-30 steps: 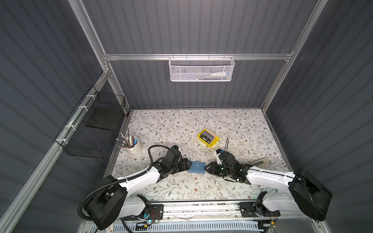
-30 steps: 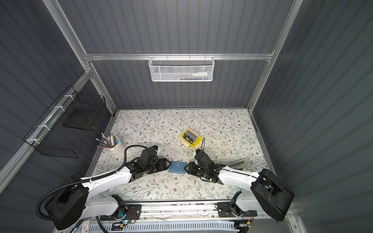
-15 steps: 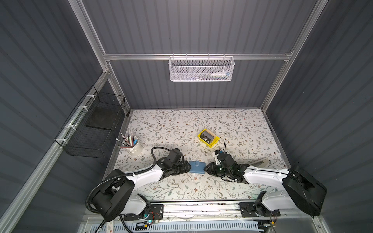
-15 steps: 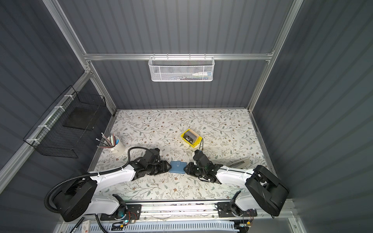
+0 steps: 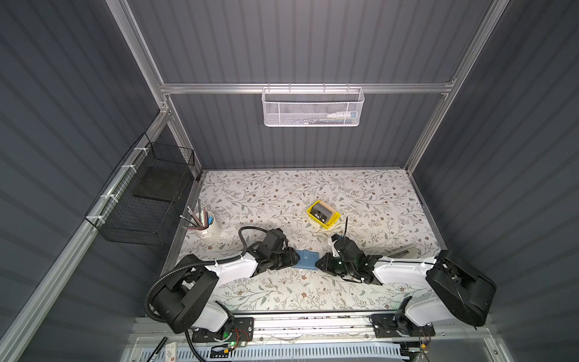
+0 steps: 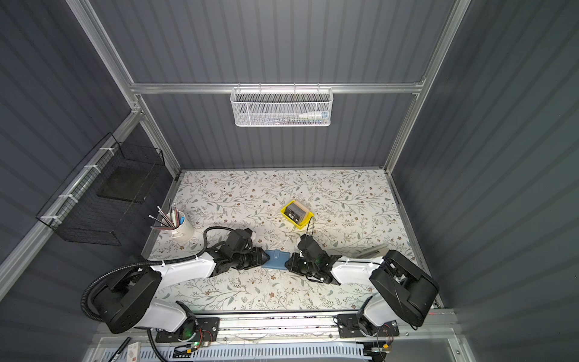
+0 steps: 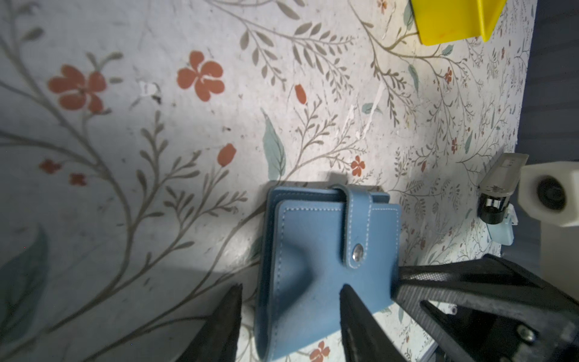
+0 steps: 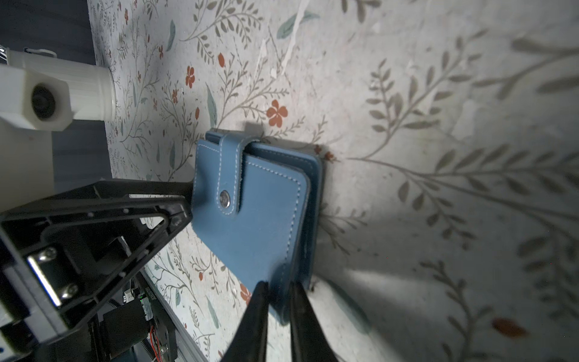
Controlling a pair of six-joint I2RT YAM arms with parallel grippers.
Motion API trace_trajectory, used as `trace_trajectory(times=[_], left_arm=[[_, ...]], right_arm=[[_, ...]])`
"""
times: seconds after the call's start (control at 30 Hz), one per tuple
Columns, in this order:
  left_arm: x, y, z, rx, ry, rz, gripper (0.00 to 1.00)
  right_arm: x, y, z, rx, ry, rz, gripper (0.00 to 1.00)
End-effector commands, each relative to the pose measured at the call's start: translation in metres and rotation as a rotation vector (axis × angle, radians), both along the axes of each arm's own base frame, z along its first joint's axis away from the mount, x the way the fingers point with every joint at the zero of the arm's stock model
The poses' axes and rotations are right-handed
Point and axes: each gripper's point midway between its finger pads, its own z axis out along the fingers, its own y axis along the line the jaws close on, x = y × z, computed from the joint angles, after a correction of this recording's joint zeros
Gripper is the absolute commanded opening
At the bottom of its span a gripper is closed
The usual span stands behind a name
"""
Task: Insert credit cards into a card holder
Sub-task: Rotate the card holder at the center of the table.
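Lying flat and closed on the floral-patterned table point(image 5: 266, 194), near its front edge, the small blue leather-like card holder point(image 5: 306, 259) is seen between the two arms in both top views. Its stitched snap tab point(image 7: 357, 232) is wrapped over the far edge and fastened on the cover.

The part of the holder nearest the left arm is straddled by the left gripper point(image 7: 289, 286). The jaws are held apart: one finger point(image 7: 230, 316) is set just off the holder's outer edge with a sliver of table showing between, and the other is placed over the cover, so nothing is clamped.

The corner nearest the right arm is pinched by the right gripper point(image 8: 279, 283). Its fingers are drawn close together, and the gap between them is filled by the holder's edge.

The thin black rectangular credit cards point(image 5: 322, 212) with white lettering are stacked in a small yellow plastic tray point(image 5: 329, 226), set farther back on the table and well apart from the holder. A white cup point(image 5: 210, 233) of pencils is placed at the table's left edge.
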Motion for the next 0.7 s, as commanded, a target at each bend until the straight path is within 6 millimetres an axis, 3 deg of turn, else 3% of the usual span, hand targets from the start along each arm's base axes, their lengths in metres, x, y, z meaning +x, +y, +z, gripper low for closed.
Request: trace_trajectory(times=[0.0,0.27,0.37,0.43,0.57,0.67], left_arm=[[0.006,-0.013,0.008,-0.029,-0.007,-0.017,0.50],[0.026,-0.028,0.012,-0.014,-0.047,-0.044,0.47],[0.037,-0.031,0.013,0.018,-0.074,-0.052,0.47],[0.043,-0.033,0.013,0.041,-0.082,-0.054,0.47],[0.052,-0.020,0.022,0.103,-0.116,-0.007,0.48],[0.049,-0.008,0.036,0.127,-0.132,0.004,0.51]], right_arm=[[-0.001,0.002,-0.004,0.003,0.002,-0.002,0.16],[-0.001,0.013,-0.001,0.027,0.001,-0.001,0.15],[-0.001,0.016,0.000,0.036,-0.001,-0.006,0.23],[-0.001,0.016,0.000,0.035,0.000,-0.008,0.22],[0.001,0.009,0.003,0.007,-0.020,-0.030,0.23],[0.002,0.002,0.008,-0.023,-0.055,-0.026,0.25]])
